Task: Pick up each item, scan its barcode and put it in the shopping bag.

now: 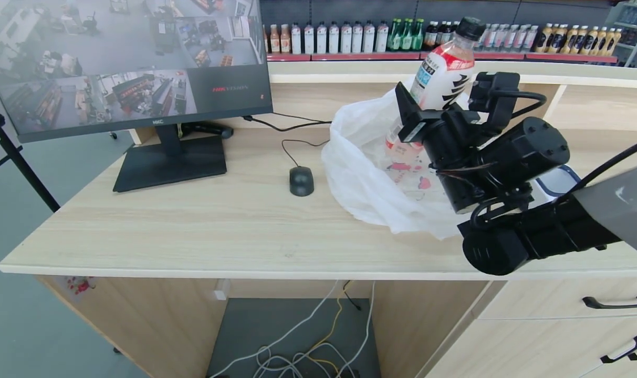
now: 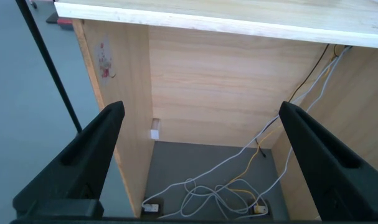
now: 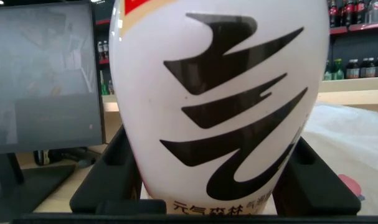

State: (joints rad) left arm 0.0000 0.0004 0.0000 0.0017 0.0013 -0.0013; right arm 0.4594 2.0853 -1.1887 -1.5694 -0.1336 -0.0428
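Shop, at the checkout counter (image 1: 192, 231): rows of bottled drinks (image 1: 350, 37) fill shelves (image 1: 560, 55) w/ red edge strips at 12–1 o'clock, behind the light-wood top. At 10 o'clock a monitor (image 1: 124, 58) shows split CCTV feeds of store aisles. A white plastic shopping bag (image 1: 365, 173) sits approx. 1 o'clock, drawers (image 1: 586, 315) at 4–5.

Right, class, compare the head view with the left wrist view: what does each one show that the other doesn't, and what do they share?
Head view: the monitor, mouse, shopping bag and right gripper shut on a bottle over the bag's opening. Left wrist view: the left gripper, open, facing the space under the desk. Shared: that wooden desk and the cables beneath it.
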